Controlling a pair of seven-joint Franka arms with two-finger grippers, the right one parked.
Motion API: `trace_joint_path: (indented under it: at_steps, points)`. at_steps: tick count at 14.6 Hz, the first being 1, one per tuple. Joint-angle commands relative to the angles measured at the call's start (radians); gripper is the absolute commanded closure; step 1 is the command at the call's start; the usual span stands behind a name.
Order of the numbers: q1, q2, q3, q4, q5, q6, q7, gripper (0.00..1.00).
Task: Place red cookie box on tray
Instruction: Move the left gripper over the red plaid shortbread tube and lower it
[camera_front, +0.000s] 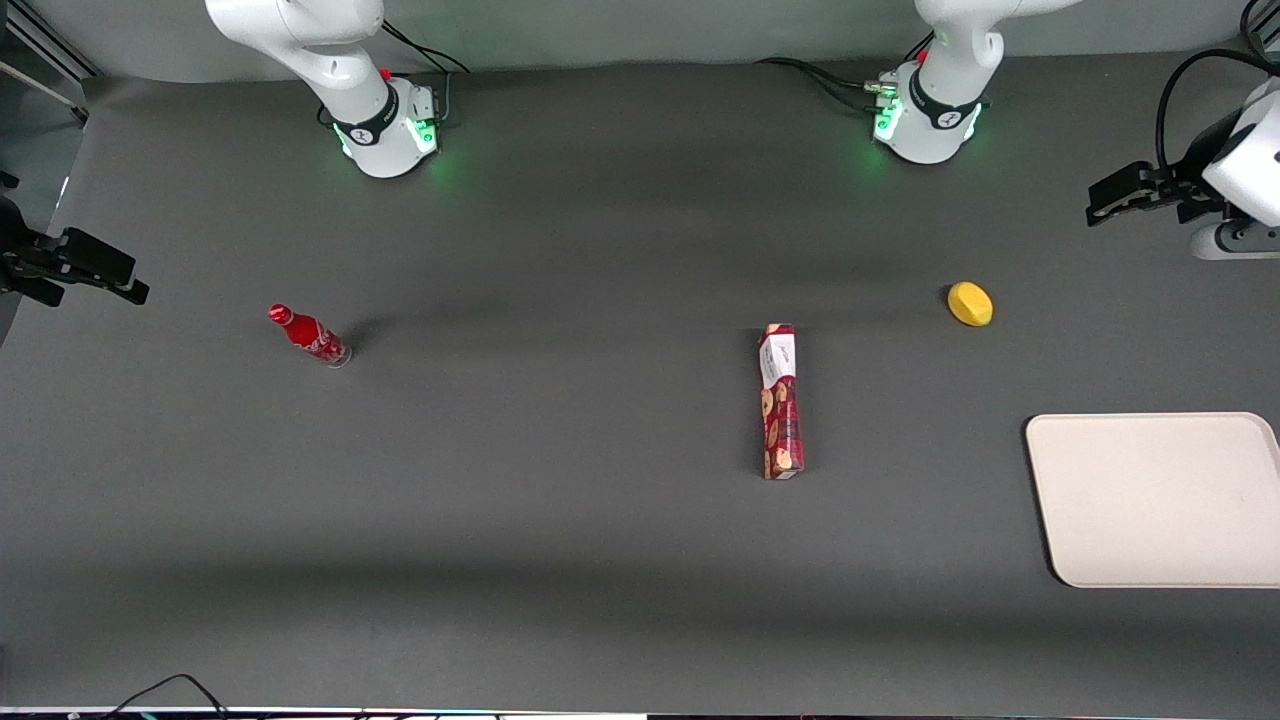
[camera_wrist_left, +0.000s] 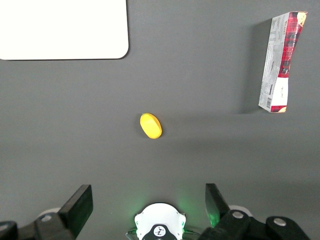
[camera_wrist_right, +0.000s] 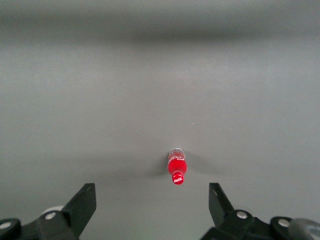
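- Red cookie box (camera_front: 781, 401) lies flat on the tabletop (camera_front: 560, 500), long axis running toward the front camera, white-label end farther from it.
- Yellow lemon-shaped object (camera_front: 970, 304) sits near the box, farther from the front camera, toward the working arm's end; not touching anything.
- Small red bottle (camera_front: 309, 336) stands well apart, toward the parked arm's end.
- Tray (camera_front: 1160, 500) sits bare at the working arm's end, nearer the front camera than the lemon-shaped object, well apart from the box; nothing lies between the two.
- Pincer (camera_front: 1110, 200) hangs open and empty at the working arm's end, raised off the tabletop, well apart from the box.
- Tabletop is plain dark grey matte; cables near the arm bases.
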Motion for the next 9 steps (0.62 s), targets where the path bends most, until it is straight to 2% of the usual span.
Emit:
trace_joint_path:
  at_steps: [1, 5, 9]
  points:
    - [-0.017, 0.026, 0.012, 0.042, -0.002, -0.048, 0.028, 0.00]
    - [-0.022, 0.062, 0.000, 0.057, -0.018, -0.019, -0.002, 0.00]
    - [-0.030, 0.212, -0.173, 0.156, -0.027, 0.085, -0.226, 0.00]
